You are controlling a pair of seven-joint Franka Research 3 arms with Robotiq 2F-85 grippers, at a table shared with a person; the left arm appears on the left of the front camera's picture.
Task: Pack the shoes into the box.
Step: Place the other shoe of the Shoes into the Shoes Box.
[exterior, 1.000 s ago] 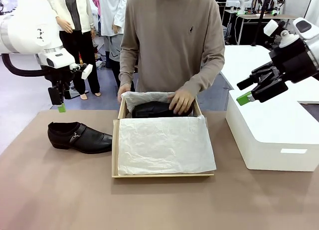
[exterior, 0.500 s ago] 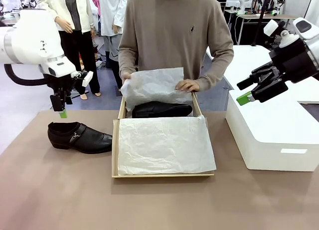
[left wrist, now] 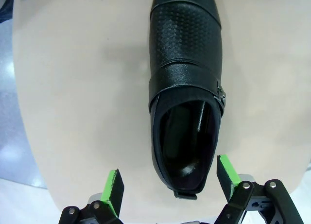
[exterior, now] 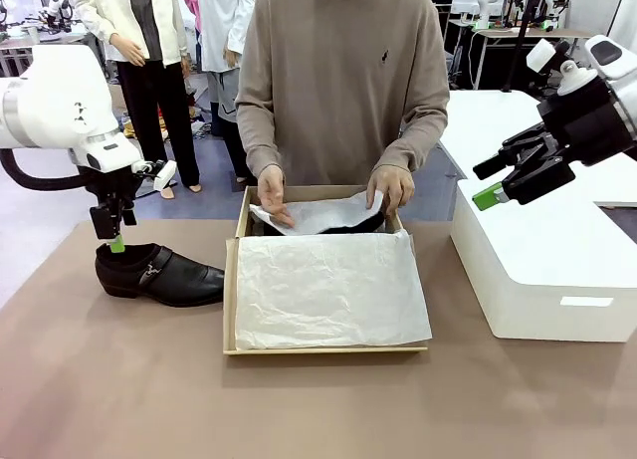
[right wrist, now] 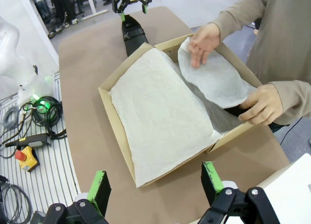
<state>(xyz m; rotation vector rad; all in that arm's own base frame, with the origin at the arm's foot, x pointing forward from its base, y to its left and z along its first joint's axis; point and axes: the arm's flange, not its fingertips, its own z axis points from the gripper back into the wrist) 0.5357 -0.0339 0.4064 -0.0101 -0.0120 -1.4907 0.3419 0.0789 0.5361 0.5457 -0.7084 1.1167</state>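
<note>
The box (exterior: 231, 290) is sitting at the middle of the table (exterior: 100, 379), directly in front of the person (exterior: 343, 81) standing at the far side. One shoe (exterior: 159, 273) is lying on the table just left of the box, toe pointing toward it, and the left gripper (exterior: 116, 242) is hanging over its heel end. The other shoe (exterior: 363, 224) is lying in the far end of the box (mostly under a sheet of tissue paper (exterior: 323, 214), on which the person's hands (exterior: 390, 188) are resting). A larger box (exterior: 557, 270) is standing to the right, apart from it, with the right gripper (exterior: 481, 182) hanging above its left edge.

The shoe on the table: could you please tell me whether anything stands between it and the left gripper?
Nothing visible does: the left gripper hangs, jaws open, just above the heel end of the shoe.
</note>
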